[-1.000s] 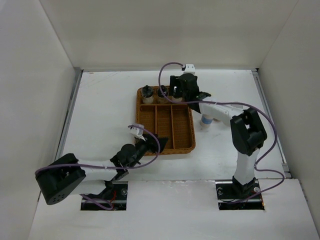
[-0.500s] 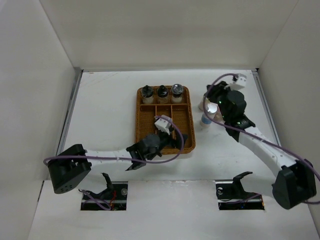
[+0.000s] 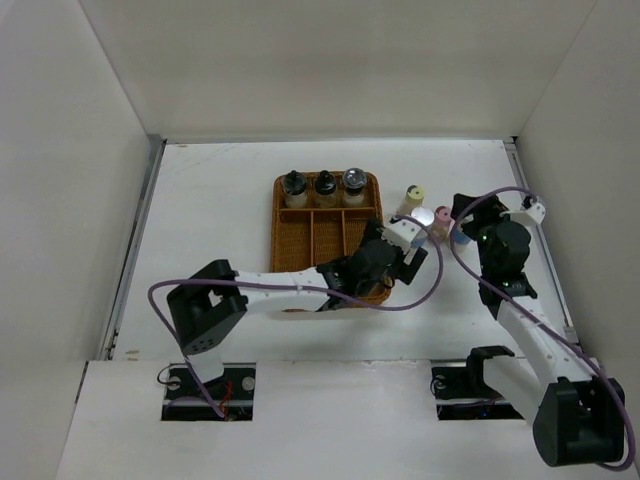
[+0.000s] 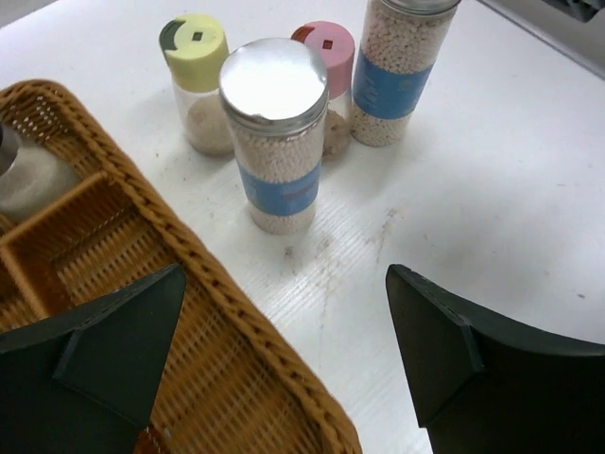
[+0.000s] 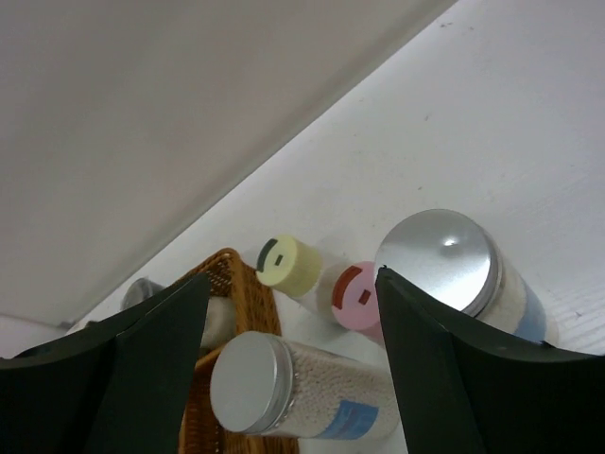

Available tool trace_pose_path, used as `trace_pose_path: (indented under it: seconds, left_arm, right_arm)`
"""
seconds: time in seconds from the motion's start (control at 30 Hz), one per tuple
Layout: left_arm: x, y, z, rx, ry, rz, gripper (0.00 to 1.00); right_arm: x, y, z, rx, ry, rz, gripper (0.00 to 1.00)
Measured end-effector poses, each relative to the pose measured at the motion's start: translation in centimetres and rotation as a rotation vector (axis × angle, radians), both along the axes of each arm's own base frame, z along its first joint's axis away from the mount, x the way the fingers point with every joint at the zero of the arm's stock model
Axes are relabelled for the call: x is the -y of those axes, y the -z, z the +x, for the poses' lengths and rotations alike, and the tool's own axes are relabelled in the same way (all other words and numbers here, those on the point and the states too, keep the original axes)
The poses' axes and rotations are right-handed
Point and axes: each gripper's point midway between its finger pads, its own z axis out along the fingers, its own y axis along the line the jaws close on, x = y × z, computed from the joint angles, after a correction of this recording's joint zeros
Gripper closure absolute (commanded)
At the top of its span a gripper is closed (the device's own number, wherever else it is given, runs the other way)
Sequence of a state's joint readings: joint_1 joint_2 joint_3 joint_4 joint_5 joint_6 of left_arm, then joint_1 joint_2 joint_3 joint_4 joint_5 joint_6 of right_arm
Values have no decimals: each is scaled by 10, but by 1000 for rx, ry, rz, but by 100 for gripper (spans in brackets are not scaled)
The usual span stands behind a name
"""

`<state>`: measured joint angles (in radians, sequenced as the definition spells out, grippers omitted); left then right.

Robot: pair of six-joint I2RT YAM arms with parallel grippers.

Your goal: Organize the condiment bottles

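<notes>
Left gripper [image 4: 284,284]: jaws spread wide, holding nothing. In its wrist view it is lined up on the silver-capped bottle [image 4: 274,132], which stands upright just off the fingertips at 12 o'clock and is not yet between them.

Change over the last second: this arm has left the tray's 7 o'clock corner. It now stretches across the wicker tray [image 3: 276,240] to its 3 o'clock rim.

Right gripper [image 3: 468,222]: also open and empty. It has come off the tray's back row and swung out to the 3 o'clock side of the loose group.

Back row at 12 o'clock: three capped bottles [image 3: 325,185], one per compartment. The long front compartments show no bottles where visible, though the left arm covers part of them.

On the table [image 3: 210,220], just outside the tray's 3 o'clock rim, four bottles stand close together:
- the silver-capped one
- a yellow-capped bottle [image 3: 413,195]
- a pink-capped bottle [image 3: 441,215]
- a second blue-banded bottle [image 4: 402,66]

Whether any of them touch cannot be told from above.

Judgement: three bottles are placed and four are left. The left arm looks to be taking the next pick, probably the silver-capped bottle.
</notes>
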<state>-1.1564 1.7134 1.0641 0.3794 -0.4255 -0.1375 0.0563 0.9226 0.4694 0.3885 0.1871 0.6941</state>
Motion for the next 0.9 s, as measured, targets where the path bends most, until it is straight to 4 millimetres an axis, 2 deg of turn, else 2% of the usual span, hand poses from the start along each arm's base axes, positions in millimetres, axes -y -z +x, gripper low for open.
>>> trace_pose_path:
  seconds: [0.1,0.3,0.4,0.63,0.9]
  left_arm:
    - [15,8,12,14,-4,47,11]
    - [31,14,31,41,-17,91,11]
    - [39,9,42,56,-30,85,10]
    - [47,16,64,65,-67,69,10]
    - [52,26,91,52,-96,47,10]
  right_arm:
    - [-6,-12,-9,48,-39,21,14]
    - [-10,-71,-43,213,-69,37,10]
    - [-9,-90,-51,265,-67,39,10]
    - [-10,-72,-47,198,-67,43,10]
    - [-11,-68,-49,197,-73,53,9]
